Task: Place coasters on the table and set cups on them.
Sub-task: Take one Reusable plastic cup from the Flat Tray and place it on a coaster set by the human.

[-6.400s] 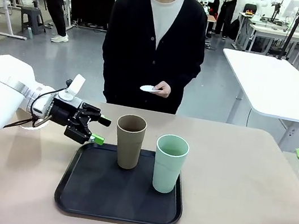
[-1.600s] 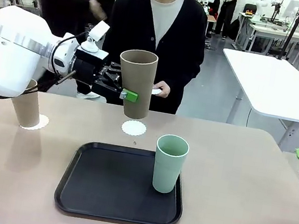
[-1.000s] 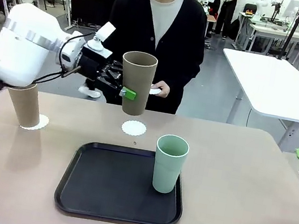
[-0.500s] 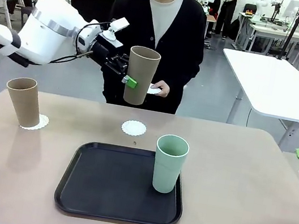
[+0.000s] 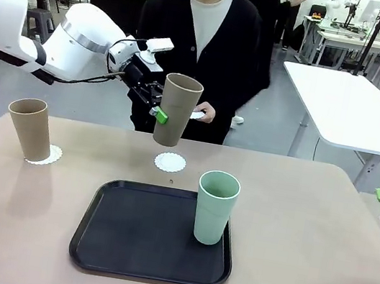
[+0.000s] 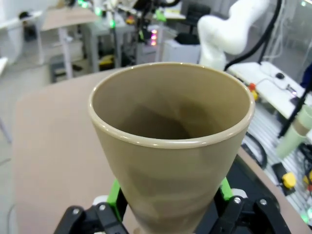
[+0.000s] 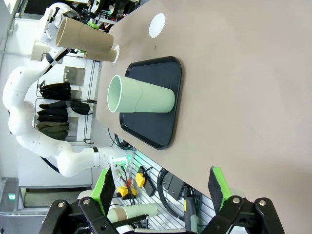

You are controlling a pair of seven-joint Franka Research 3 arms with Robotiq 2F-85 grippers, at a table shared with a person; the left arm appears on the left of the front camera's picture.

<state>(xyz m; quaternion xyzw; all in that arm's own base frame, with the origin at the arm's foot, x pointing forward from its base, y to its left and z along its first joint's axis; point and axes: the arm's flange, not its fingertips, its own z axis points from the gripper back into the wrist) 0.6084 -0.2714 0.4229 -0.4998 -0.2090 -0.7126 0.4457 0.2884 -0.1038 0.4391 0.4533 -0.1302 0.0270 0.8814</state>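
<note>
The tall tan-brown matte tumbler (image 5: 178, 109) hung in the air above the far side of the large beige tabletop (image 5: 304, 241), tilted a little, its base over but well clear of the bare white scalloped paper doily (image 5: 170, 162). I judged it light, stiff and hollow. With the taper widening upward, a pinch across the lower wall should wedge rather than slip. That was where the left gripper (image 5: 157, 112) had it, green pads clamped on either side of the cup in the left wrist view (image 6: 168, 209).

The doily looked flimsy, so I judged a dragged base would shift it and a straight drop would suit.

To the left a second tan tumbler (image 5: 29, 128) stood on its own doily (image 5: 47, 156). The pale mint tumbler (image 5: 215, 207) waited on the black rounded tray (image 5: 137, 239). The right gripper (image 7: 161, 195) sat at the table's edge, jaws spread and empty.
</note>
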